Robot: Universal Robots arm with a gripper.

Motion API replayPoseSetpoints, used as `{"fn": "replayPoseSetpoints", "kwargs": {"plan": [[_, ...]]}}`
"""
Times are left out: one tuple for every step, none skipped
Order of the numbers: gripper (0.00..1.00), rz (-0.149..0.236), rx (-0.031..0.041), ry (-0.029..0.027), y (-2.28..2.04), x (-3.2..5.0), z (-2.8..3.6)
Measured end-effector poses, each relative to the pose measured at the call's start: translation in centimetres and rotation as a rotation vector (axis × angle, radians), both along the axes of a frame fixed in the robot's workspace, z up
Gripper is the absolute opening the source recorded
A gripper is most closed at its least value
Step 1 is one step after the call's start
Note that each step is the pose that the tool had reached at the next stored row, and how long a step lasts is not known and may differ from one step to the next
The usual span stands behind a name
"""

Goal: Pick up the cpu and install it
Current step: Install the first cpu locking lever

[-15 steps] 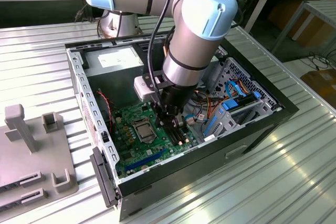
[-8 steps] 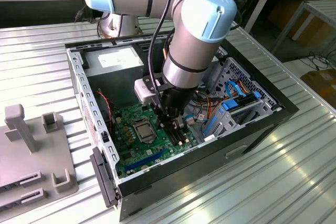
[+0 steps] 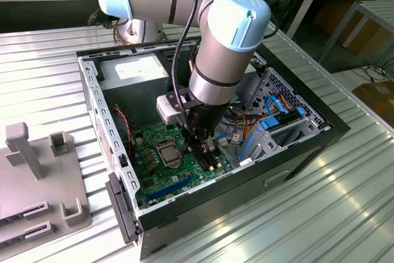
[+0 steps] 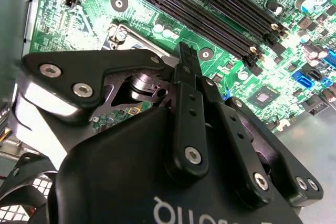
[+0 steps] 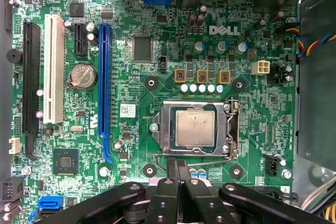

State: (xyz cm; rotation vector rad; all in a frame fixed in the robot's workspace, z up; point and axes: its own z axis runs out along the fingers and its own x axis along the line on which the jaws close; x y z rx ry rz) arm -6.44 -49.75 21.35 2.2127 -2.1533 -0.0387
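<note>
Silvery-grey metal marks the cpu (image 5: 195, 128), seated flat inside the square socket frame (image 5: 198, 128) near the middle of the green motherboard (image 5: 157, 66); chip already in place in the first wrist view, so the step in hand reads as seating or checking, not carrying. Gripper (image 5: 177, 167) poised just beside the socket's edge, fingers (image 5: 182, 174) drawn together to a narrow point with nothing between them. For good work: keep fingertips square to the frame, press only on the metal frame or lever, never on the chip corners, and hold the approach vertical. Nearby on the board: blue expansion slot (image 5: 103, 77), white slot (image 5: 53, 66), coin battery (image 5: 83, 75), and a row of capacitors just beside the socket's far edge. In the exterior view, gripper (image 3: 204, 146) low inside the open computer case (image 3: 95, 100); cable bundle (image 3: 237, 129) and drive cage (image 3: 280, 106) close beside the arm, limiting sideways clearance.
</note>
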Motion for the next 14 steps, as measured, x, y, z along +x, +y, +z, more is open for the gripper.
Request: {"fn": "replayPoseSetpoints", "kwargs": {"plan": [[0.11,0.001,-0.0001,-0.0005,-0.12,0.01,-0.18],[0.11,0.002,0.0,-0.0008,-0.17,0.01,-0.23],[0.11,0.002,0.0,-0.001,-0.21,0.01,-0.24],[0.11,0.002,-0.0002,-0.001,-0.25,0.01,-0.24],[0.11,0.002,-0.0002,-0.0013,-0.34,0.0,-0.26],[0.11,0.002,-0.0002,-0.0015,-0.4,0.0,-0.28],[0.11,0.003,0.0,-0.0017,-0.43,0.01,-0.32],[0.11,0.003,-0.0001,-0.0017,-0.48,0.01,-0.33],[0.11,0.003,-0.0002,-0.0018,-0.53,0.01,-0.34],[0.11,0.003,-0.0002,-0.0019,-0.59,0.01,-0.35],[0.11,0.004,-0.0001,-0.0021,-0.6,0.01,-0.38],[0.11,0.003,-0.0003,-0.0022,-0.61,0.0,-0.42],[0.11,0.004,-0.0004,-0.0024,-0.62,0.0,-0.45],[0.11,0.004,-0.0004,-0.0026,-0.62,0.0,-0.48]]}}
